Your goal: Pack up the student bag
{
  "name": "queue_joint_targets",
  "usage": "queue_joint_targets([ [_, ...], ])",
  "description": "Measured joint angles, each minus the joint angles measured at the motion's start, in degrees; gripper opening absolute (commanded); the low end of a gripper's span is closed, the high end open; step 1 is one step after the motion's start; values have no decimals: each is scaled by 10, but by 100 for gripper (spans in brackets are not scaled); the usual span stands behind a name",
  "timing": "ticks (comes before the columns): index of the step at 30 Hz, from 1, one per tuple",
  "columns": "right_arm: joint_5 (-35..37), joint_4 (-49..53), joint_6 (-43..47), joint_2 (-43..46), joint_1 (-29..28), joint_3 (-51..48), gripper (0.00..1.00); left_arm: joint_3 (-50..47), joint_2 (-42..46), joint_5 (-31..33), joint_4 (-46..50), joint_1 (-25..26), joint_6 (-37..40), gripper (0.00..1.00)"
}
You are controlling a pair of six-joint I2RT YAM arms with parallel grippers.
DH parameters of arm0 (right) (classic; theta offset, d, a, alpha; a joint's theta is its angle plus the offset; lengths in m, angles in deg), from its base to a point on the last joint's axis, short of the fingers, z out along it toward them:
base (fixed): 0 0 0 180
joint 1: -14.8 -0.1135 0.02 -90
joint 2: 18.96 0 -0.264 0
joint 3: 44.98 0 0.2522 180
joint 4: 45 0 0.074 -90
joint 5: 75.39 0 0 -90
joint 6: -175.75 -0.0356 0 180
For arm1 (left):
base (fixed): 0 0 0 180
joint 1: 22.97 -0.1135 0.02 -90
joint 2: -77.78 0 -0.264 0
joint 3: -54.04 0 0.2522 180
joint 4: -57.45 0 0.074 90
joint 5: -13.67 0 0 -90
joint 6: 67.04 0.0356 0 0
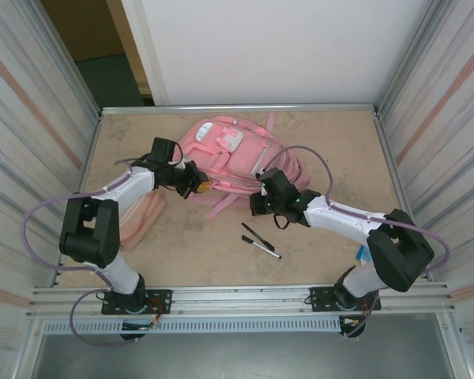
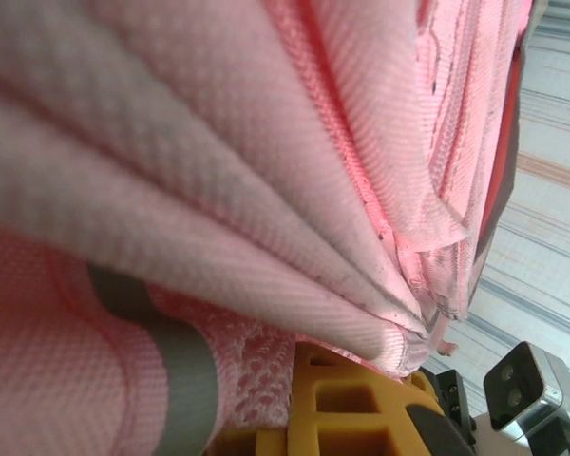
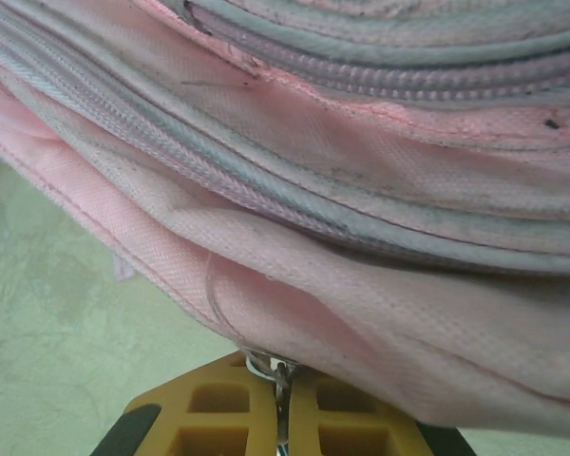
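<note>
Top view: bag [image 1: 231, 148] lies flat toward the far side of the table, just beyond both grippers. Left gripper [image 1: 196, 186] is at its near-left edge, right gripper [image 1: 259, 204] at its near-right edge.
Left wrist: jaws clamped on bunched bag fabric.
Right wrist: jaws closed on the zip pull [image 3: 279, 372]; the zip runs crosswise above.

Overhead view: bright, even, diffuse light; shadows on the bench [image 1: 340, 142] are faint and soft-edged. The white back wall [image 1: 284, 47] is nearly washed out, and the side walls [image 1: 31, 103] splay outward at the frame edges. From my left wrist, the student bag [image 2: 361, 190] sits very close: upper-left folds blurred, weave sharp near centre. From my right wrist, the fabric is crisp and the bench has a greenish cast, slightly soft.
</note>
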Motion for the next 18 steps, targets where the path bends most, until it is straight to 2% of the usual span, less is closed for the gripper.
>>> queue_joint_targets([
  [3,-20,-5,7,-5,-2,1,0,2,-21,-13,1,-12,10,0],
  [6,-24,-11,8,-24,-11,8,0,5,-52,-33,-8,-27,20,38],
  [8,-26,-12,8,-42,-18,17,0,5,-61,-35,-9,-37,36,48],
  [10,-30,-10,7,-61,-26,29,0,5,-55,-26,5,-45,71,53],
  [13,-37,-10,8,-81,-38,45,0,1,-21,12,37,-49,115,56],
  [18,-59,-14,7,-115,-53,71,0,-67,92,50,36,-25,122,57],
])
